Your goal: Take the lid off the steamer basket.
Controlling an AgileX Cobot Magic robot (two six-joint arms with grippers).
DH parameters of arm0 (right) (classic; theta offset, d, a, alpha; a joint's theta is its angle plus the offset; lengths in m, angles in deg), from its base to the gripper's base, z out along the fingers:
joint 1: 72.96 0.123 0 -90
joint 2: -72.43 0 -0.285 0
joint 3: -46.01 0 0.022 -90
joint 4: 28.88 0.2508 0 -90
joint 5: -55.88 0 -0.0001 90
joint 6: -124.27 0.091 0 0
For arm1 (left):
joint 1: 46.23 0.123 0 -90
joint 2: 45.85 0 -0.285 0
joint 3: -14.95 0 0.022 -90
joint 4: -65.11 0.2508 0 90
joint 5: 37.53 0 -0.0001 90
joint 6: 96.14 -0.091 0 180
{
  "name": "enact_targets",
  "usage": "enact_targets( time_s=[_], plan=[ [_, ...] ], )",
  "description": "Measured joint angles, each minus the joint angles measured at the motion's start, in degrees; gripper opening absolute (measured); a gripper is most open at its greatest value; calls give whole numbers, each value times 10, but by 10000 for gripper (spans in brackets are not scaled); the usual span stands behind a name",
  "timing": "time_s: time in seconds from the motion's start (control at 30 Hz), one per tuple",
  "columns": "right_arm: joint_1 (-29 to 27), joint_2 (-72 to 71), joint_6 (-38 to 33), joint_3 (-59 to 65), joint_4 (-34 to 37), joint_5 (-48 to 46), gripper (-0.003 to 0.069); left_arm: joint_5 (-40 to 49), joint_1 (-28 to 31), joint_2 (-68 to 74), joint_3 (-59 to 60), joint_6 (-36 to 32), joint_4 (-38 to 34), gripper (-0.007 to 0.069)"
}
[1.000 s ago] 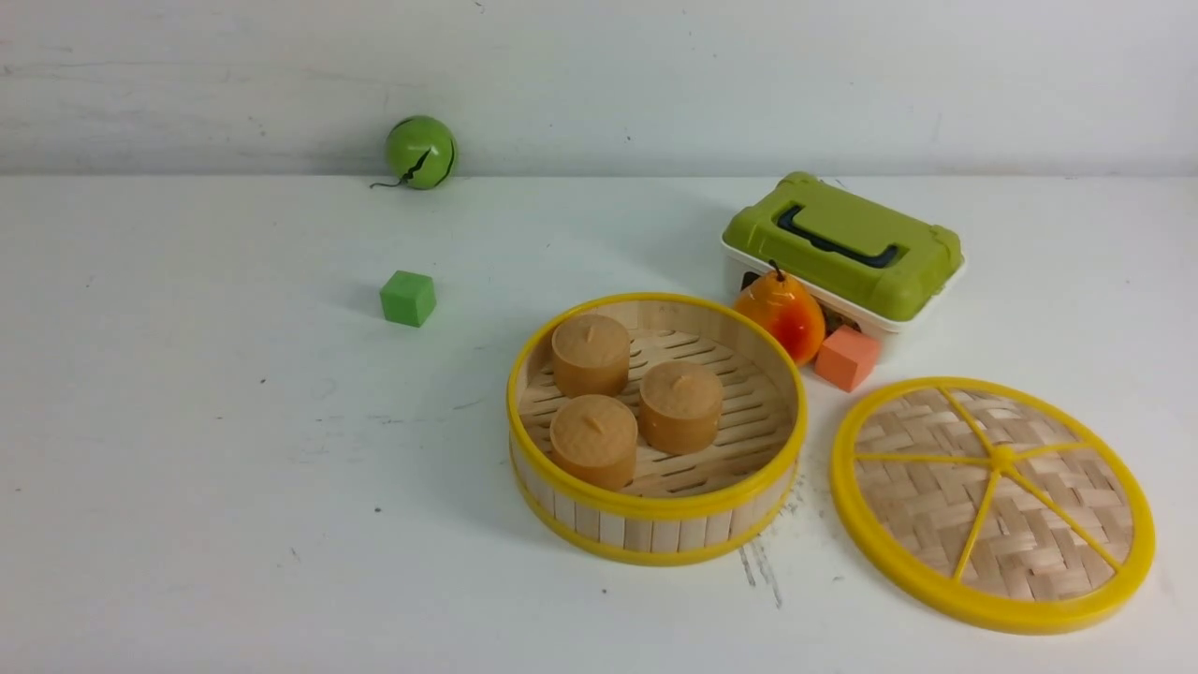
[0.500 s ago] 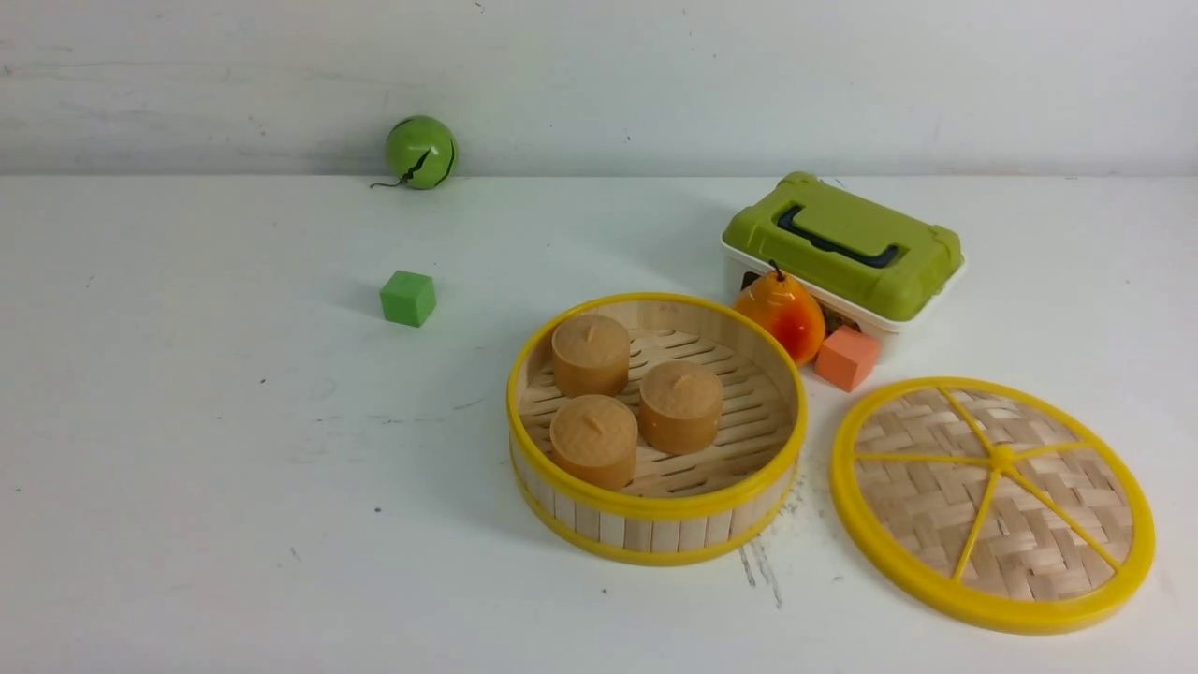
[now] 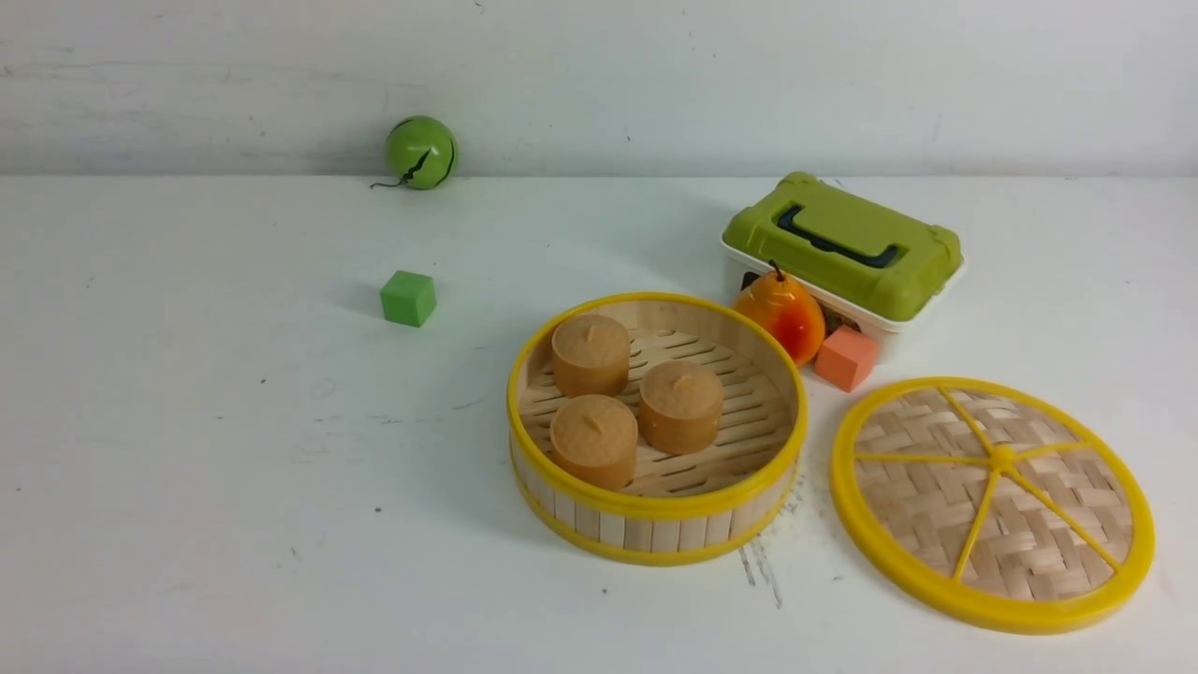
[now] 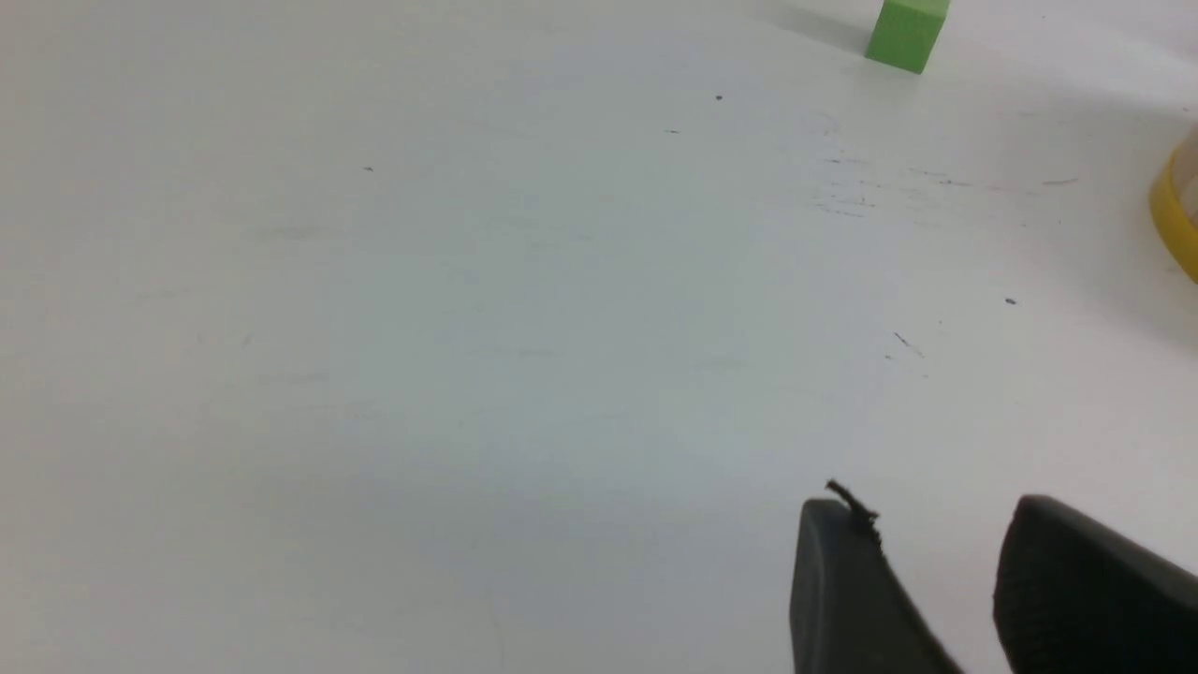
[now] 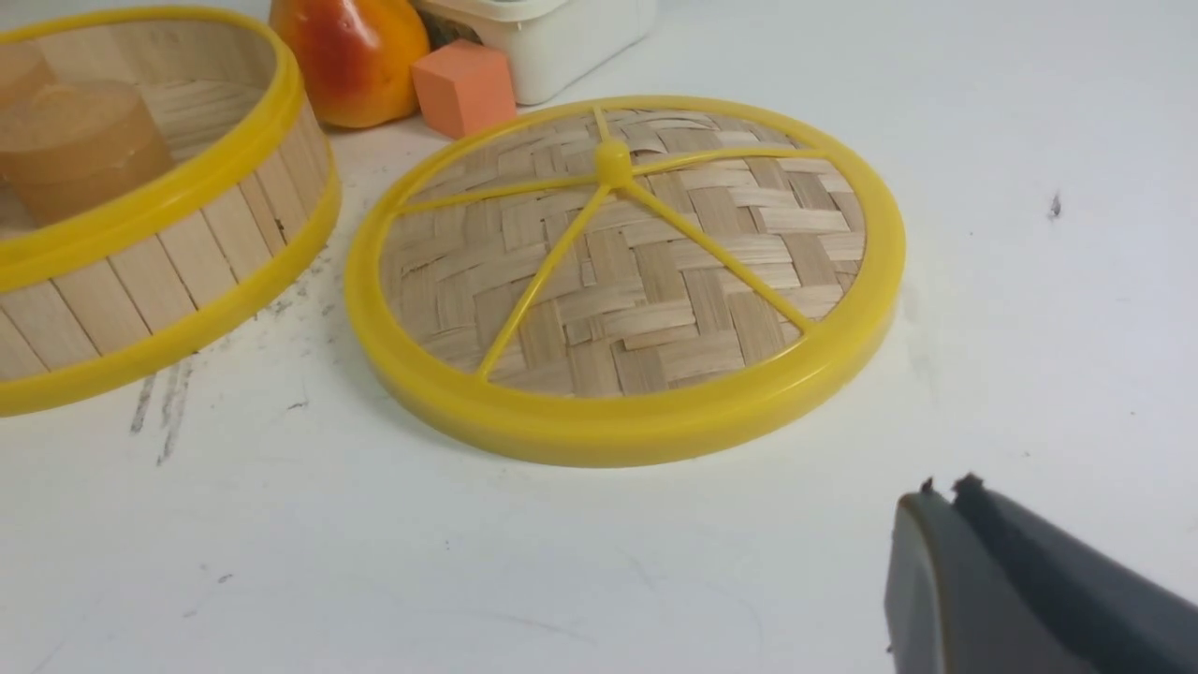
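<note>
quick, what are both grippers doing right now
Left gripper: open, holding nothing.
Right gripper: closed, nothing in it.

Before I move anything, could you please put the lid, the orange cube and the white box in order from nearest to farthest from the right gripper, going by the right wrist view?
1. Lid: flat on the table, nearest the gripper.
2. Orange cube: just beyond the lid.
3. White box: behind the cube, farthest.
</note>
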Motion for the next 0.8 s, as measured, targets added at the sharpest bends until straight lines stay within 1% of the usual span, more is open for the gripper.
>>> enact_targets(
  time_s=[0.8],
  plan=[
    [0, 0, 0, 0, 0, 0, 50, 0, 0, 0, 0, 0, 0, 239]
  ],
)
